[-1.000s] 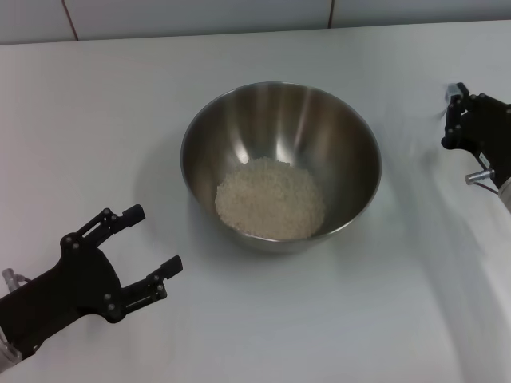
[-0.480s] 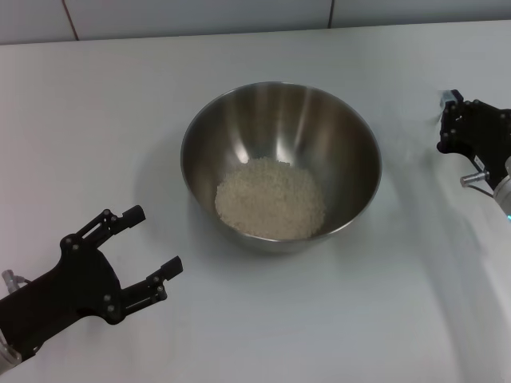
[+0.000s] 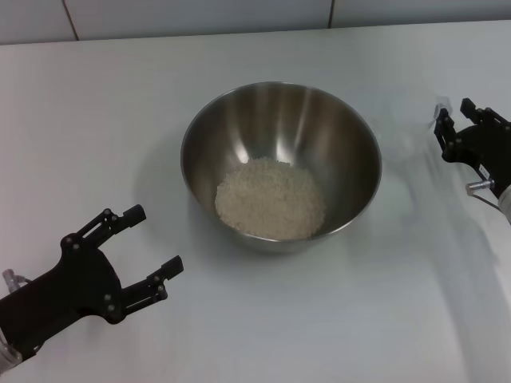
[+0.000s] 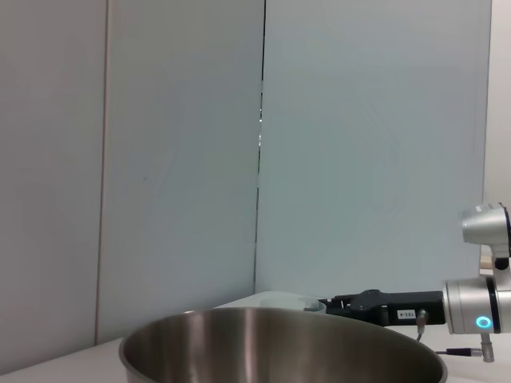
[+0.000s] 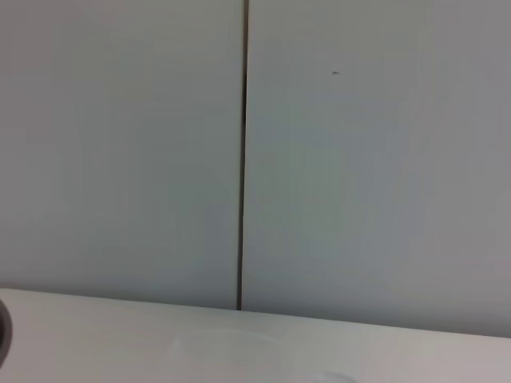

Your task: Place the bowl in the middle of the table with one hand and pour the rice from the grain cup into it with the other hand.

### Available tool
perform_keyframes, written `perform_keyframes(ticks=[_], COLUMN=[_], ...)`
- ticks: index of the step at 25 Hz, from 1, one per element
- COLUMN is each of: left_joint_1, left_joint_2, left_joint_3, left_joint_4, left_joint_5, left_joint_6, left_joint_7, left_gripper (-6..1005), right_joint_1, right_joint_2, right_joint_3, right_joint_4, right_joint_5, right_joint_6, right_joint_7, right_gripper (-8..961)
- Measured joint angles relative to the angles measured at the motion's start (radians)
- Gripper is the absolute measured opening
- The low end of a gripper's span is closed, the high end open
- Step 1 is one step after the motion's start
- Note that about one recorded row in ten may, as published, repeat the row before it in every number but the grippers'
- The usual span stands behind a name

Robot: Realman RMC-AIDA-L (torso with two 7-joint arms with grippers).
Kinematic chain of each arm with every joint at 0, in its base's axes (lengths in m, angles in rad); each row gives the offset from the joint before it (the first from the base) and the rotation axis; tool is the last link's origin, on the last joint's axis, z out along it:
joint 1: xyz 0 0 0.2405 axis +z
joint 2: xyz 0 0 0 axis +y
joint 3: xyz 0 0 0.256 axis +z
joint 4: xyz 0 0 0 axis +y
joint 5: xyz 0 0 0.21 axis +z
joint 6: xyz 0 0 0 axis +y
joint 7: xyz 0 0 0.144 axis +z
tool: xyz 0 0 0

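Left gripper point(image 3: 152, 249): seen spread open, empty, lower left of frame; bare bench point(image 3: 96, 120) lies above it.
Bowl point(image 3: 281, 112): set mid-frame, shiny steel; rice point(image 3: 271, 198) heaped inside.
Grain cup point(image 3: 397, 137): faint, clear, right of bowl.
Right gripper point(image 3: 452, 126): at right edge, released, beside cup.

The head view looks steeply down over the plain white tabletop point(image 3: 263, 335) toward its far edge. The left wrist view sits low near the front-left corner, facing level across the shiny stainless-steel bowl point(image 4: 279, 347), shared with the head view. The right wrist view faces the far wall.
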Motion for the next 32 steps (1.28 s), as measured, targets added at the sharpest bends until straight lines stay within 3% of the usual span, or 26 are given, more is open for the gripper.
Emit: perform_keyframes(ticks=[3, 8, 13, 20, 28, 32], left_joint_1=[0.000, 0.000, -0.001, -0.004, -0.003, -0.003], left_joint_2=[0.000, 0.000, 0.000, 0.000, 0.000, 0.000], left_joint_3=[0.000, 0.000, 0.000, 0.000, 0.000, 0.000], left_joint_4=[0.001, 0.000, 0.000, -0.002, -0.003, -0.003], left_joint_5=[0.000, 0.000, 0.000, 0.000, 0.000, 0.000], left_joint_6=[0.000, 0.000, 0.000, -0.005, -0.004, -0.004], left_joint_7=[0.000, -0.001, -0.001, -0.001, 0.001, 0.001], left_gripper=[869, 869, 870, 870, 870, 870], right_joint_1=[-0.008, -0.023, -0.043, -0.073, -0.153, -0.172], right_joint_2=[-0.001, -0.003, -0.003, -0.003, -0.004, -0.008], right_joint_3=[-0.001, -0.006, -0.009, -0.032, -0.081, -0.103], right_joint_4=[0.001, -0.001, -0.002, -0.002, -0.017, -0.089], right_joint_5=[-0.003, -0.006, -0.008, -0.008, -0.008, -0.008], right_joint_6=[-0.004, -0.034, -0.066, -0.104, -0.336, -0.486], right_joint_7=[0.001, 0.011, 0.014, 0.015, 0.068, 0.156], right_gripper=[241, 470, 583, 582, 582, 582])
